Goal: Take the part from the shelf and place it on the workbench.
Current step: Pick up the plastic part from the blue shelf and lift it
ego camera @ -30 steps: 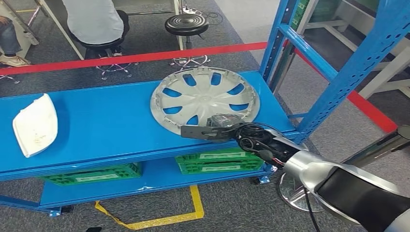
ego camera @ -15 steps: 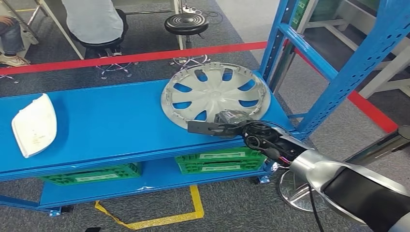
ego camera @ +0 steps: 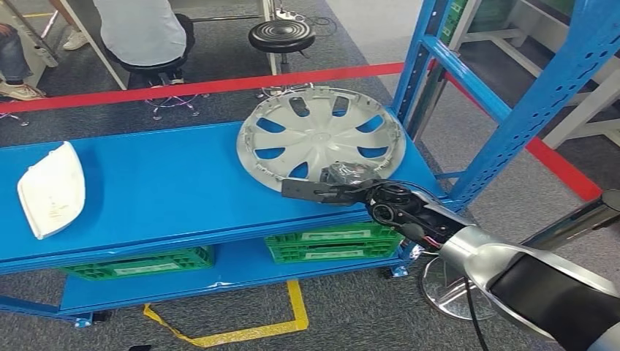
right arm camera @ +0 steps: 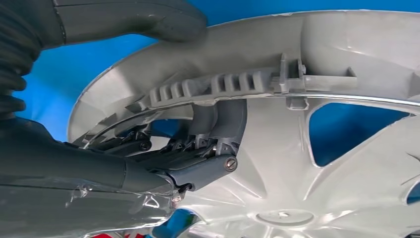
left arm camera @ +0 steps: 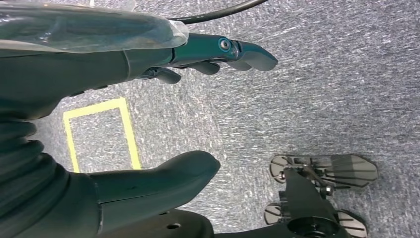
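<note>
Now the silver hubcap [ego camera: 322, 137] stands tilted on the blue shelf [ego camera: 161, 190], its near rim clamped by the right hand [ego camera: 343, 186], thumb outside, fingers [right arm camera: 198, 148] inside. It has tipped higher than a second ago. The left hand [left arm camera: 148, 99] hangs empty, fingers apart.

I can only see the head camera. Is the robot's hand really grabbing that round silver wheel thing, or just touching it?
Observer: Really grabbing. In the right wrist view the right hand has its thumb over the rim of the wheel cover and its fingers hooked under it.
Operator: Where's the other hand?
Observer: The left hand hangs over grey carpet, holding nothing, fingers apart.
Operator: Anything under it?
Observer: Yellow floor tape and a chair's wheeled base.
</note>
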Motion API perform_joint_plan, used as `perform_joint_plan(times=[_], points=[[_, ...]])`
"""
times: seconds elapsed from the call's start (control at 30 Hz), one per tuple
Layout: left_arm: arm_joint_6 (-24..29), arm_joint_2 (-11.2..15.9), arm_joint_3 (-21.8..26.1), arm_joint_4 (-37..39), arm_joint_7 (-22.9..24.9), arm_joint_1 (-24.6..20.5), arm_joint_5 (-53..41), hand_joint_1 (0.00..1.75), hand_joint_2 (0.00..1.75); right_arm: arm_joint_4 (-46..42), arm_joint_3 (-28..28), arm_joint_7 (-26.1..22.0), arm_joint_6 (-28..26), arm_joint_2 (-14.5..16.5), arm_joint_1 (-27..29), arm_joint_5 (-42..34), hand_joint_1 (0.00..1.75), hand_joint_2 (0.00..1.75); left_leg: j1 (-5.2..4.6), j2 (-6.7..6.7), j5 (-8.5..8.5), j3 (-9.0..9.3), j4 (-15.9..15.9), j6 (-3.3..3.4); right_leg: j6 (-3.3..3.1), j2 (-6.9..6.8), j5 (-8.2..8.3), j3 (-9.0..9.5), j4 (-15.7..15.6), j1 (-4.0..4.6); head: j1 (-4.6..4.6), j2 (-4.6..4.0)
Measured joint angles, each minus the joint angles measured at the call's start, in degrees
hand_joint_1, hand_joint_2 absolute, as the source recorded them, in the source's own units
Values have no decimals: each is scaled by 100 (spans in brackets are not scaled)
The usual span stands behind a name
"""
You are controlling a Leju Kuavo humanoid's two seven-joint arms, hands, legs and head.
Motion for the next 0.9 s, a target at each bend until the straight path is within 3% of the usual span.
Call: perform_joint_plan(times=[0.53, 0.9], points=[[90, 0, 0, 0, -68, 7, 141, 0, 175, -100, -123, -280, -236, 0, 72, -124, 175, 175, 0, 0, 0, -1, -1, 0, 0, 0, 0, -1, 0, 0, 1, 1], [208, 0, -5, 0, -85, 44, 351, 0, 175, -927, -516, -1551, -1283, -34, 425, -1093, 175, 175, 0, 0, -1, -2, -1, -1, 0, 0, -1, -3, 0, 0, -1, 0]])
